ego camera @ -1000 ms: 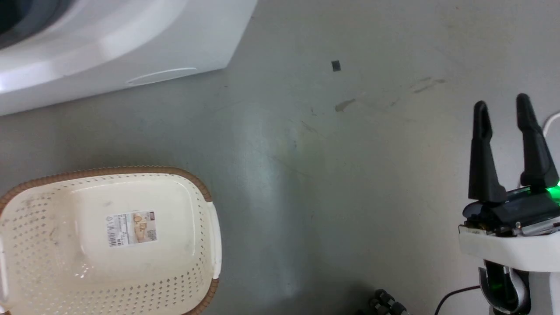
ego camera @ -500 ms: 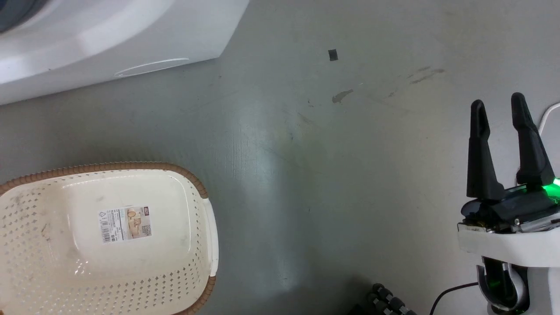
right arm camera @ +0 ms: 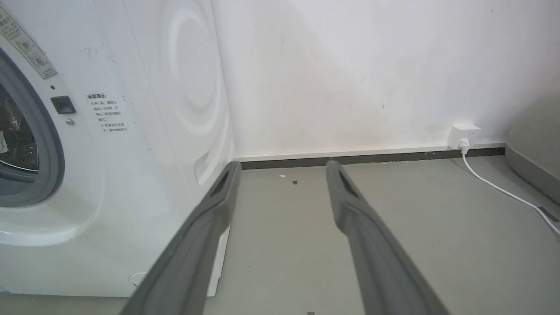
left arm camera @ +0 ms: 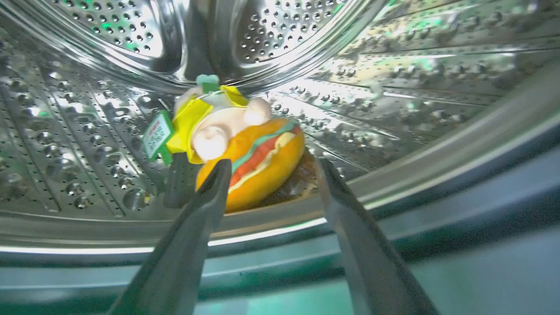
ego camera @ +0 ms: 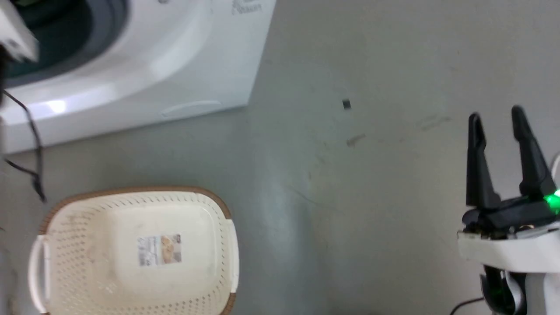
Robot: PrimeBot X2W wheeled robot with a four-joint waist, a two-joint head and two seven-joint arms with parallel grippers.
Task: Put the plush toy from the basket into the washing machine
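Basically done: pink-and-yellow plush toy [left arm camera: 236,144] with orange burger part lies on shiny perforated steel drum [left arm camera: 87,131], 11 o'clock off left gripper [left arm camera: 273,166], whose fingers are spread, clamping nothing. Cream brown-rimmed plastic basket [ego camera: 131,194] toyless. Right gripper [ego camera: 496,114] spread too. Left to do, I reckon: back arm out of big white washing machine [ego camera: 175,65].

My left claw [left arm camera: 272,166] is dark grey, the plush toy [left arm camera: 236,144] pale pink in yellow with green bits on an orange burger striped green and red, the drum [left arm camera: 78,131] shiny hole-dotted steel, the washing machine [ego camera: 175,65] white, the basket [ego camera: 70,262] cream, perforated, brown-rimmed.
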